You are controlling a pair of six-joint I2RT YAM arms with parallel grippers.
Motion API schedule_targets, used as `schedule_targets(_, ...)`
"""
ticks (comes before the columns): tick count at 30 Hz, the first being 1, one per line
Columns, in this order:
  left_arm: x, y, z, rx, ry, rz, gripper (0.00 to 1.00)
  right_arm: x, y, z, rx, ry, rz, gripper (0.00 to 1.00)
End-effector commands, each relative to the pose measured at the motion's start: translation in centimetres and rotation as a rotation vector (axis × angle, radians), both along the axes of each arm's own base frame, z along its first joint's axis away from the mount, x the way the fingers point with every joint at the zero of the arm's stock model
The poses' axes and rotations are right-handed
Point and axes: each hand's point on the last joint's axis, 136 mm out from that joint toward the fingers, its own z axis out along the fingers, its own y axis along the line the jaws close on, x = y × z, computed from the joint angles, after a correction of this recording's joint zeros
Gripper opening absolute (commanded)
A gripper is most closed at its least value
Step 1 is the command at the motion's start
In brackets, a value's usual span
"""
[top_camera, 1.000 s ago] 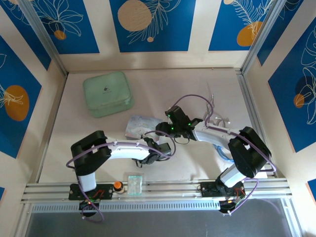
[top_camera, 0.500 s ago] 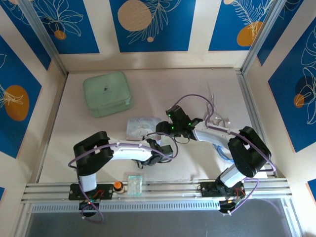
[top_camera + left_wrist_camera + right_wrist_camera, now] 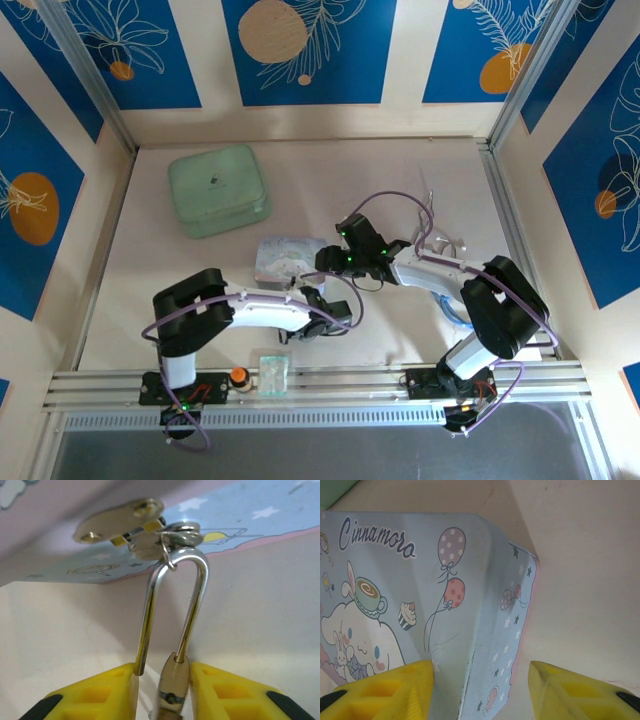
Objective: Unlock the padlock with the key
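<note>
The padlock point(image 3: 173, 682) hangs by its thin silver shackle point(image 3: 199, 587) from the hasp point(image 3: 120, 522) of the pale blue cartoon tin point(image 3: 283, 258). One shackle leg enters the brass body. The other ends free beside my left finger point(image 3: 107, 692). My left gripper point(image 3: 162, 669) brackets the body: the right finger touches it and a narrow gap shows on the left. The key is not clearly seen. My right gripper point(image 3: 481, 675) stands open astride the corner of the tin point(image 3: 460, 555), its left finger over the lid and its right finger off the side.
A mint-green lidded box point(image 3: 218, 188) sits at the back left. A small clear container point(image 3: 272, 370) and an orange knob point(image 3: 239, 376) rest on the front rail. Loose cables point(image 3: 440, 240) lie at the right, near the frame post.
My left arm has risen a little and turned slightly. The right arm and the tin have stayed put.
</note>
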Motion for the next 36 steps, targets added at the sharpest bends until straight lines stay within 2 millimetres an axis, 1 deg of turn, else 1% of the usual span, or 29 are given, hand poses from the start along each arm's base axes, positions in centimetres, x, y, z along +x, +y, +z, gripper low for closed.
schedule_targets(1, -0.2, -0.1, 0.7, 0.003, -0.013, -0.01, 0.24, -2.0, -2.3, -4.0, -0.113, 0.114, -0.021, 0.52)
schedule_targets(3, -0.5, -0.2, 0.7, -0.016, 0.0, -0.009, 0.26, -2.0, -2.3, -4.1, -0.114, 0.118, -0.02, 0.52)
schedule_targets(7, -0.8, -0.7, 1.1, -0.072, 0.017, -0.023, 0.42, -2.0, -2.2, -3.8, -0.106, 0.111, -0.016, 0.52)
schedule_targets(9, -0.9, -1.4, 1.6, -0.135, 0.024, -0.044, 0.53, -1.8, -2.2, -3.3, -0.101, 0.091, -0.016, 0.53)
schedule_targets(10, -1.0, -1.7, 1.8, -0.169, 0.026, -0.053, 0.54, -1.7, -2.4, -3.2, -0.102, 0.087, -0.018, 0.53)
schedule_targets(11, -1.1, -2.1, 2.1, -0.209, 0.024, -0.061, 0.54, -1.5, -2.5, -3.0, -0.1, 0.084, -0.022, 0.53)
schedule_targets(12, -1.1, -2.4, 2.1, -0.242, 0.021, -0.067, 0.5, -1.4, -2.5, -2.9, -0.097, 0.082, -0.024, 0.53)
schedule_targets(13, -1.2, -2.6, 1.7, -0.274, 0.03, -0.074, 0.41, -1.3, -2.6, -2.8, -0.094, 0.082, -0.027, 0.54)
schedule_targets(14, -1.3, -2.5, 1.2, -0.283, 0.047, -0.067, 0.36, -1.2, -2.5, -2.8, -0.088, 0.084, -0.029, 0.54)
schedule_targets(15, -1.2, -1.7, 1.0, -0.259, 0.056, -0.042, 0.36, -1.3, -2.5, -2.8, -0.082, 0.088, -0.027, 0.54)
schedule_targets(16, -1.0, -0.8, 1.0, -0.215, 0.05, -0.03, 0.38, -1.3, -2.4, -2.8, -0.077, 0.092, -0.025, 0.54)
schedule_targets(17, -0.9, -0.2, 1.1, -0.181, 0.042, -0.033, 0.4, -1.4, -2.3, -2.8, -0.072, 0.094, -0.022, 0.54)
schedule_targets(18, -0.9, 0.0, 1.1, -0.173, 0.042, -0.042, 0.4, -1.5, -2.3, -2.8, -0.069, 0.095, -0.022, 0.54)
schedule_targets(21, -1.3, -1.1, 0.9, -0.251, 0.067, -0.075, 0.4, -1.5, -2.4, -2.8, -0.074, 0.094, -0.021, 0.54)
schedule_targets(23, -1.2, -1.3, 1.3, -0.292, 0.048, -0.071, 0.4, -1.4, -2.4, -2.7, -0.073, 0.092, -0.023, 0.54)
schedule_targets(26, -0.6, -1.3, 2.1, -0.306, 0.013, -0.076, 0.41, -1.4, -2.2, -2.7, -0.065, 0.093, -0.024, 0.54)
schedule_targets(28, -0.6, -1.9, 2.4, -0.324, 0.02, -0.098, 0.4, -1.4, -2.2, -2.8, -0.065, 0.096, -0.022, 0.54)
schedule_targets(30, -0.9, -2.5, 2.0, -0.352, 0.041, -0.106, 0.4, -1.4, -2.2, -2.8, -0.069, 0.097, -0.018, 0.54)
schedule_targets(32, -1.5, -3.1, 1.2, -0.386, 0.078, -0.112, 0.4, -1.4, -2.3, -2.8, -0.073, 0.096, -0.021, 0.54)
schedule_targets(34, -1.7, -3.1, 0.7, -0.384, 0.093, -0.106, 0.4, -1.5, -2.4, -2.8, -0.074, 0.096, -0.023, 0.54)
schedule_targets(36, -1.5, -2.7, 1.0, -0.367, 0.079, -0.096, 0.4, -1.6, -2.5, -2.7, -0.072, 0.095, -0.025, 0.54)
